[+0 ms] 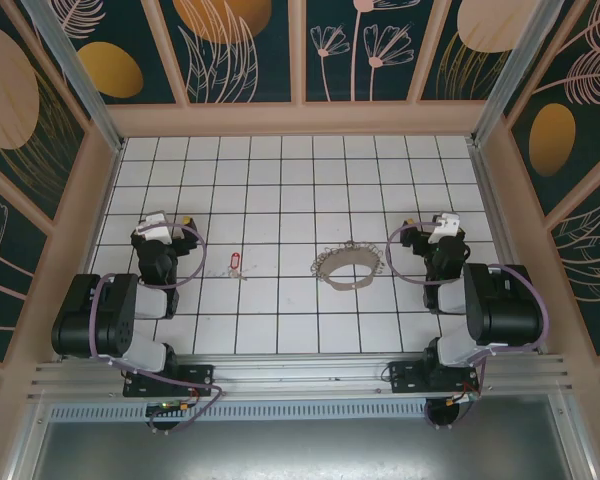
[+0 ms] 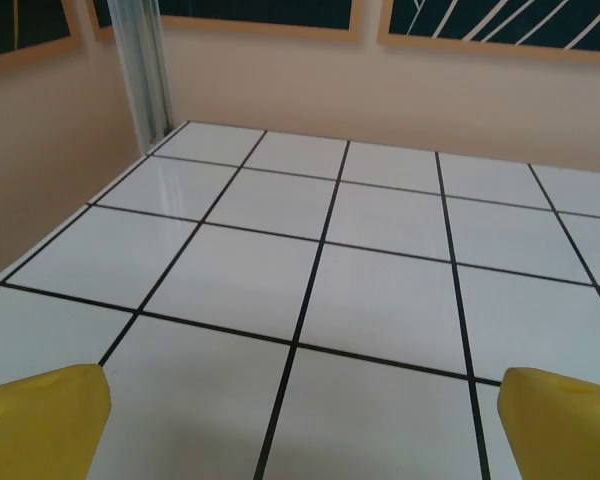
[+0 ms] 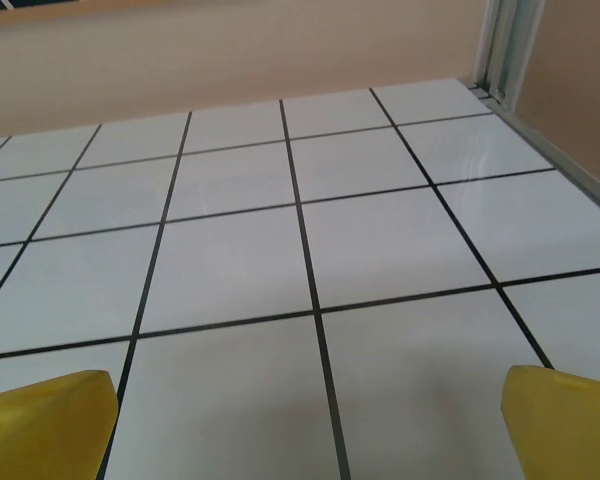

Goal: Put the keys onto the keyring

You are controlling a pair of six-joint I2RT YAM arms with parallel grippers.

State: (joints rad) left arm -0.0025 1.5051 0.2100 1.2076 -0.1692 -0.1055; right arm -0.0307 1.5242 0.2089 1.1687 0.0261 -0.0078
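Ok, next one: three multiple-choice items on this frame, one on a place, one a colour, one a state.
1. Where does the key lie relative to the keyring?
A) inside its loop
B) apart, toward the left arm's side
C) touching it on the right arm's side
2. What colour is the key's head?
A) blue
B) green
C) red-pink
3. How do the left gripper and right gripper stand?
A) both open, empty
B) left shut on the key
C) right shut on the keyring
1 B: bare table separates them in the top view.
2 C: the oval head shows red-pink.
3 A: each wrist view shows yellow fingers wide apart.
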